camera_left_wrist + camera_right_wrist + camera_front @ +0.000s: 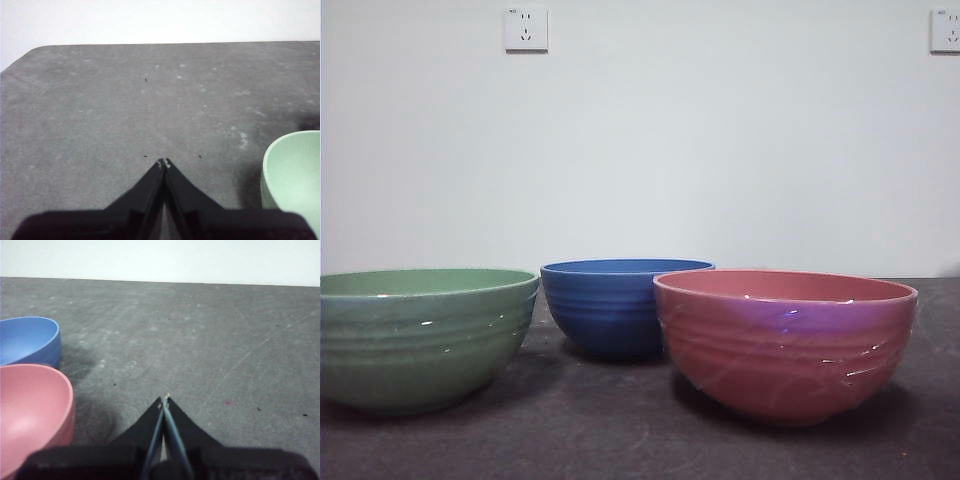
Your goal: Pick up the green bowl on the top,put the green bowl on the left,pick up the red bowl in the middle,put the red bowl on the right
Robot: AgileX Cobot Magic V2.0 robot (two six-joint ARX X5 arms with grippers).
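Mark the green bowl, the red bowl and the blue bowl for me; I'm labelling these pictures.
green bowl (420,345): front view, on its ridged outer wall.
red bowl (785,350): front view, on its outer wall.
blue bowl (610,310): front view, on its outer wall.
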